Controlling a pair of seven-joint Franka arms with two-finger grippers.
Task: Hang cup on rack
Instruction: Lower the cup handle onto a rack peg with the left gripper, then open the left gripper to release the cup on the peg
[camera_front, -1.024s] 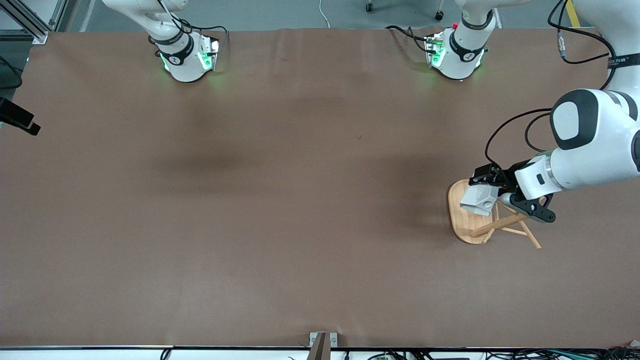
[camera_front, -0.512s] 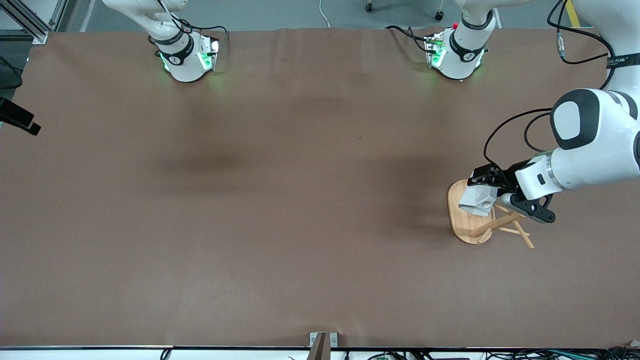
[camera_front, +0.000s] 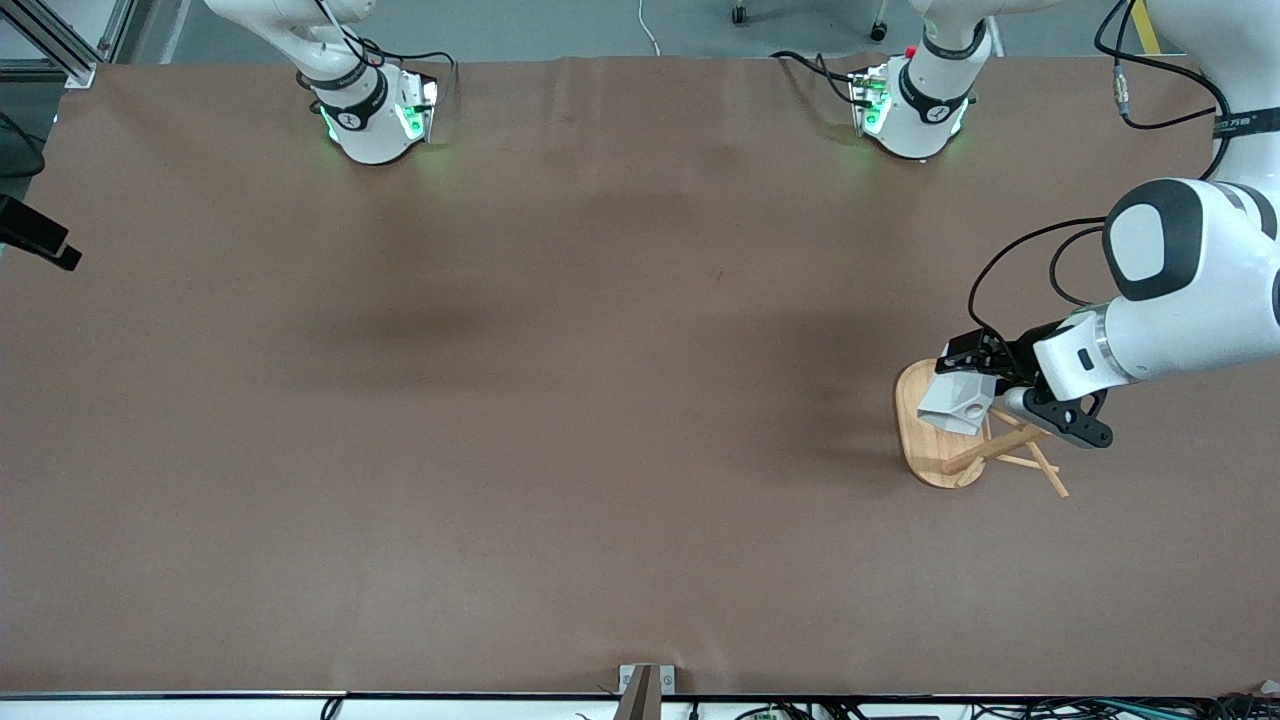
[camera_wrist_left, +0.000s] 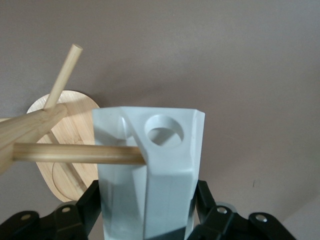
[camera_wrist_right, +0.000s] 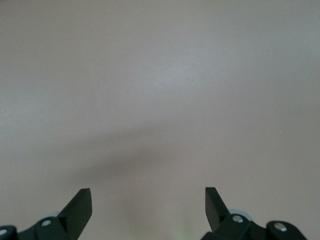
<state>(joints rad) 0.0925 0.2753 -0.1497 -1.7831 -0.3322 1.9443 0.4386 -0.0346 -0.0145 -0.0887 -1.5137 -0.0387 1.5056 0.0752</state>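
Note:
The white faceted cup (camera_front: 957, 403) is held in my left gripper (camera_front: 975, 372), over the rack's oval wooden base (camera_front: 922, 452) near the left arm's end of the table. In the left wrist view my left gripper (camera_wrist_left: 147, 210) is shut on the cup's body (camera_wrist_left: 165, 180). The handle's round hole (camera_wrist_left: 164, 131) is open, with nothing through it. One peg (camera_wrist_left: 75, 153) of the rack ends against the cup's side beside the handle. Another peg (camera_wrist_left: 62, 75) points away. The rack's post (camera_wrist_left: 27, 134) lies beside the cup. My right gripper (camera_wrist_right: 148, 200) is open over bare table.
The brown table covering (camera_front: 560, 400) spreads across the whole view. The two arm bases (camera_front: 375, 120) (camera_front: 910, 115) stand along the table's edge farthest from the front camera. A small metal bracket (camera_front: 645, 685) sits at the nearest edge.
The rack's pegs have shifted slightly toward the right arm's end of the table. The left gripper and cup have barely moved.

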